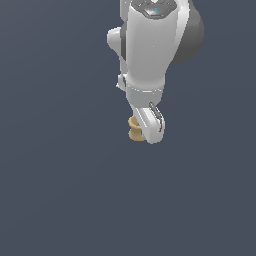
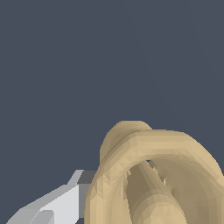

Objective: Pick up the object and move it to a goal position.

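The object (image 1: 133, 130) is a small tan stubby cylinder with a wider rim. In the exterior view it sits at the tip of my white gripper (image 1: 148, 134), which hides part of it. In the wrist view the object (image 2: 153, 175) fills the lower right of the frame very close up, showing its rim, hollow and central knob. One white and grey finger (image 2: 61, 203) presses against its rim; the other finger is hidden behind it. The gripper is shut on the object.
The white arm (image 1: 150, 50) reaches in from the top of the exterior view. A plain dark blue-grey surface (image 1: 60, 190) lies all around, with no other objects or edges in view.
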Controlling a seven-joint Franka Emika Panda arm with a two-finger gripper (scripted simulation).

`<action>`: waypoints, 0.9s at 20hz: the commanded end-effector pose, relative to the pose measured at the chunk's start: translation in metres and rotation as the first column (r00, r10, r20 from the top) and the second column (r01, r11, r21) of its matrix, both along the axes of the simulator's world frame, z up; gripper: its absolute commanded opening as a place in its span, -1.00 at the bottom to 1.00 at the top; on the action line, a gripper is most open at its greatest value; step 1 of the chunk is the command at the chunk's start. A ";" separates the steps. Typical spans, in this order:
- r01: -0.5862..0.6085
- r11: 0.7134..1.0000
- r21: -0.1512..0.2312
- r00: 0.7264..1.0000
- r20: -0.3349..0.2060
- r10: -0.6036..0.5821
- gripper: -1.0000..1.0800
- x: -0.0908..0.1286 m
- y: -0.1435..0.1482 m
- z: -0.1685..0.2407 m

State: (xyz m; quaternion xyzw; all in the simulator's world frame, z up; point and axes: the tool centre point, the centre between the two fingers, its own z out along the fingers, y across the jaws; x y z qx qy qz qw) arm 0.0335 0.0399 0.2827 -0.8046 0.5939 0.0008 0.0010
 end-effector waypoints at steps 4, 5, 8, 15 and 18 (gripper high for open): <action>0.000 1.000 -0.001 1.000 0.000 0.000 -1.00 -0.016 -0.016 0.051; 0.000 1.000 -0.001 1.000 0.000 0.000 -1.00 -0.018 -0.018 0.058; 0.000 1.000 -0.002 1.000 0.000 0.000 -1.00 -0.023 -0.024 0.078; -0.001 1.000 -0.003 1.000 0.000 0.001 -1.00 -0.028 -0.030 0.100; -0.001 1.000 -0.003 1.000 0.000 0.001 -1.00 -0.027 -0.030 0.100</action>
